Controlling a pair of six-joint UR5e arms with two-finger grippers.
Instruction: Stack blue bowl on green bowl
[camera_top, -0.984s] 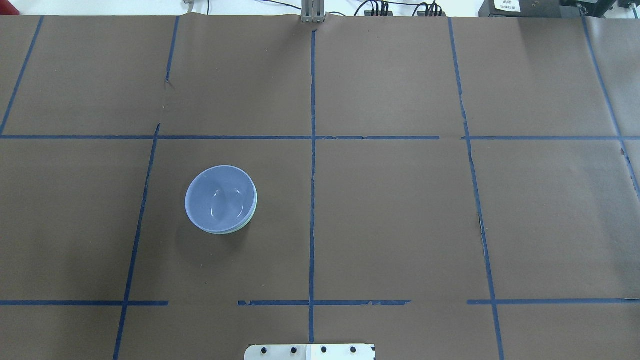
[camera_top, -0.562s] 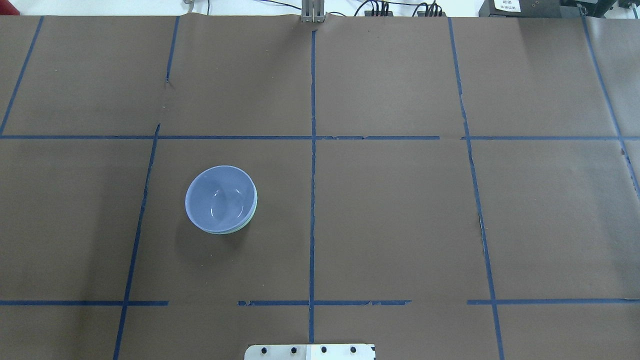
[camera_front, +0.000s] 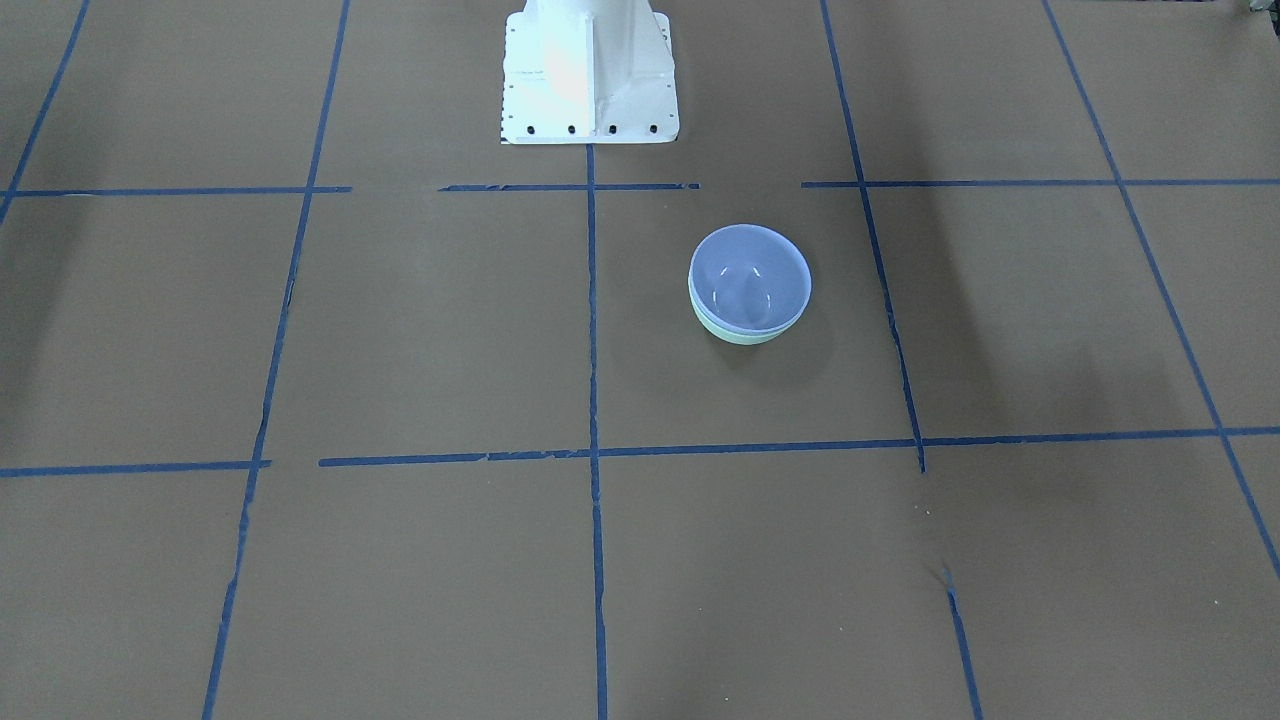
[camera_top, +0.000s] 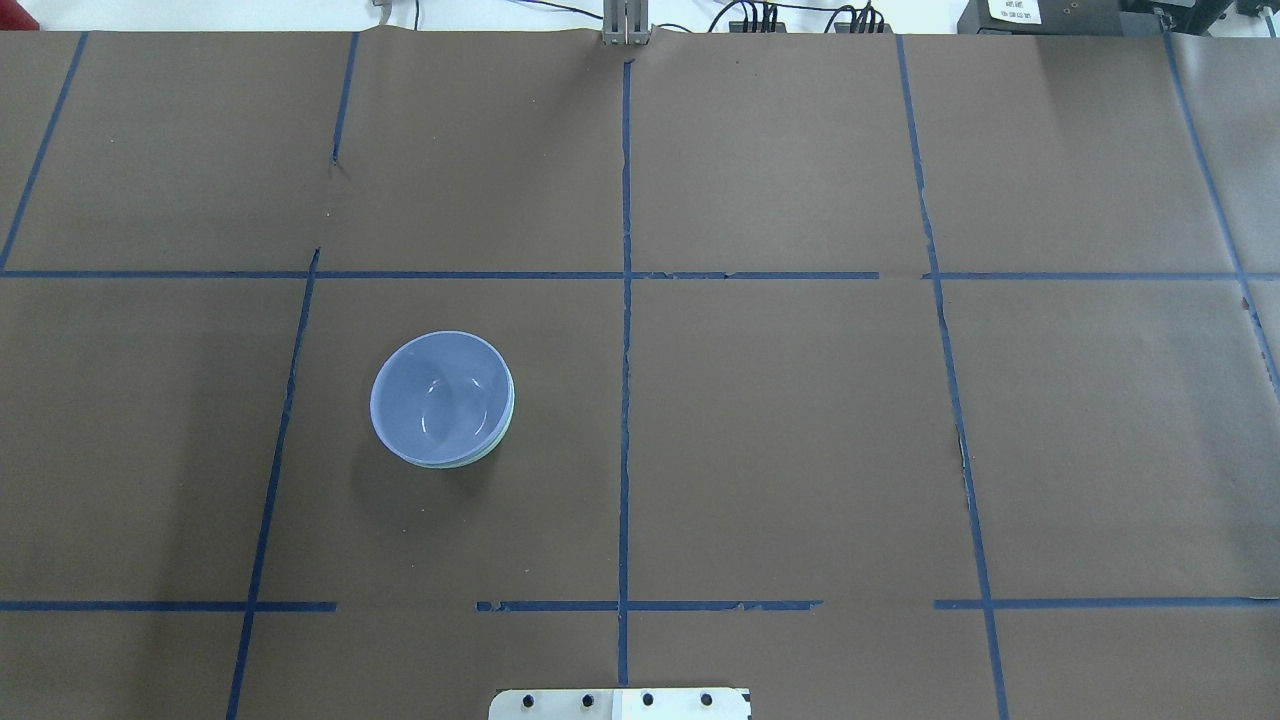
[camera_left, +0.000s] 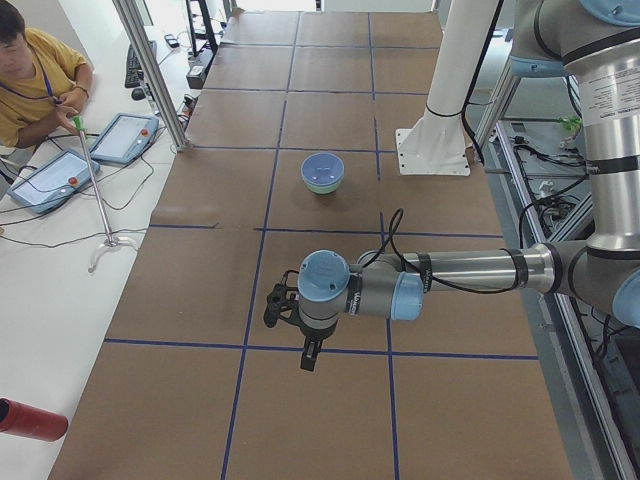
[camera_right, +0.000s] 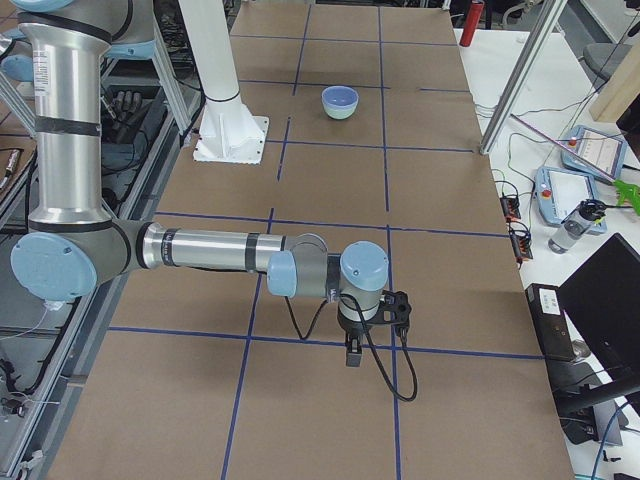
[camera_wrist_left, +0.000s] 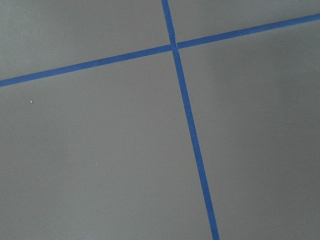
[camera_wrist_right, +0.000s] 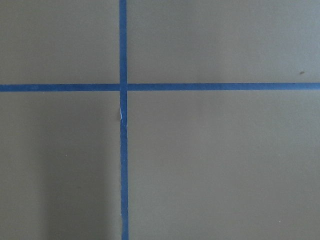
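Note:
The blue bowl (camera_top: 440, 392) sits nested inside the green bowl (camera_top: 497, 440), left of the table's centre line. Only a thin mint rim of the green bowl shows under it. The front view shows the blue bowl (camera_front: 750, 272) on top of the green bowl (camera_front: 745, 336). My left gripper (camera_left: 271, 311) hangs over bare paper far from the bowls, seen only in the left side view. My right gripper (camera_right: 404, 308) hangs over bare paper at the other end, seen only in the right side view. I cannot tell whether either is open or shut. Both wrist views show only paper and tape.
Brown paper with blue tape lines (camera_top: 625, 330) covers the table. The white robot pedestal (camera_front: 590, 75) stands at the robot's side. An operator (camera_left: 35, 70) sits beyond the far edge with teach pendants (camera_left: 122, 137). A metal post (camera_left: 150, 70) stands at that edge.

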